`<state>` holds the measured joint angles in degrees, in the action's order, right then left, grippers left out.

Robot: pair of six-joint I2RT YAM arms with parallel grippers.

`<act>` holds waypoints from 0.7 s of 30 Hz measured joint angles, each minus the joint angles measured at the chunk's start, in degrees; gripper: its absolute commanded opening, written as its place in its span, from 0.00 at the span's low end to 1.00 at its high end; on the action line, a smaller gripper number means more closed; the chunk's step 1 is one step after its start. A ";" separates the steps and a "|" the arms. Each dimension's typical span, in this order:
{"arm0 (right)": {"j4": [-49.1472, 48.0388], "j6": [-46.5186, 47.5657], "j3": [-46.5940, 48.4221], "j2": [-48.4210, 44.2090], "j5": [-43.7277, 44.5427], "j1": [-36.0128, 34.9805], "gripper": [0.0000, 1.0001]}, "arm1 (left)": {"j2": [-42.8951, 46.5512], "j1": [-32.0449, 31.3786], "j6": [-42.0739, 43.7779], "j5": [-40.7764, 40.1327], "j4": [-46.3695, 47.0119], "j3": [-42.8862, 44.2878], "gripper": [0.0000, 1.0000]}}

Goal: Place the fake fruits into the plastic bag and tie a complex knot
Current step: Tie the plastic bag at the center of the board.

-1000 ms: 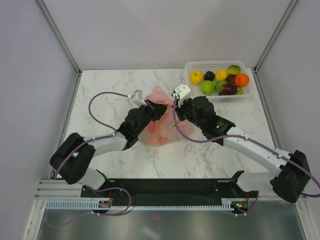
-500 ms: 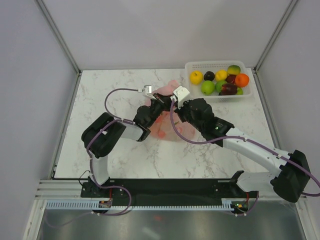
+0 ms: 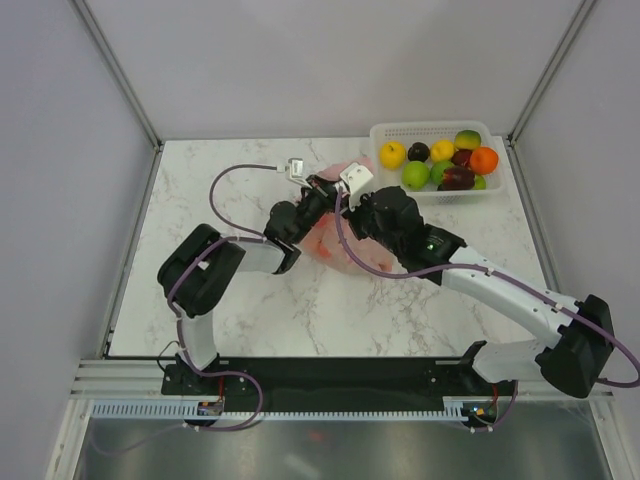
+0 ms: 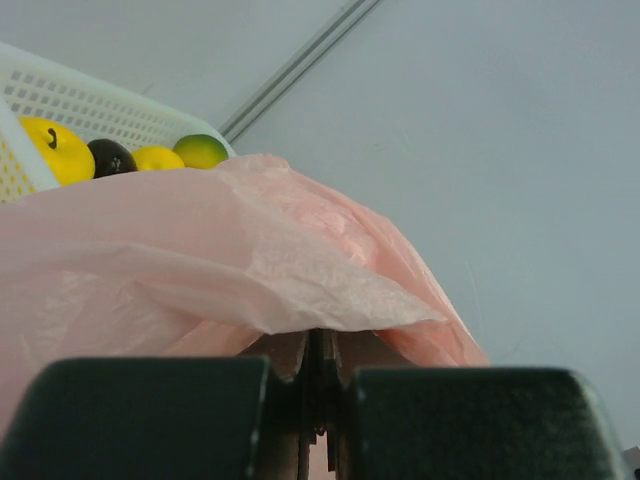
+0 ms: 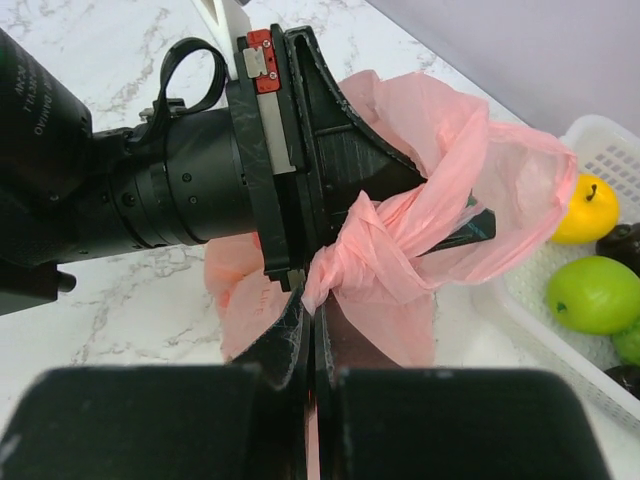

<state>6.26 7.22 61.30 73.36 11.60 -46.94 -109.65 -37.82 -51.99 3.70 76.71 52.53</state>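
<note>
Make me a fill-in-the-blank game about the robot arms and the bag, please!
1. The plastic bag pinched by the left gripper and the right gripper is coloured ____.
2. The white basket sits at the table's far ____ corner, by the robot's own sides.
3. The fruit in the basket that lies nearest the bag is coloured ____.

Missing words: pink; right; yellow.
</note>
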 measured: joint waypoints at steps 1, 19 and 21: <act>0.79 -0.42 0.83 0.46 -0.31 -0.11 0.00 | 0.52 0.39 -0.83 0.96 -0.42 -0.09 0.02; 21.53 -16.00 28.20 15.32 9.68 -5.33 0.00 | 5.64 10.38 -17.09 32.04 -17.70 8.63 0.03; 23.45 -17.27 28.22 15.32 10.71 -5.35 0.00 | 3.80 10.32 -18.67 34.86 -17.88 9.73 0.03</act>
<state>29.71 -10.04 89.52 88.68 22.31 -52.29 -105.84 -27.51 -70.65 38.57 58.83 62.26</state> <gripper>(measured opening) 0.013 0.035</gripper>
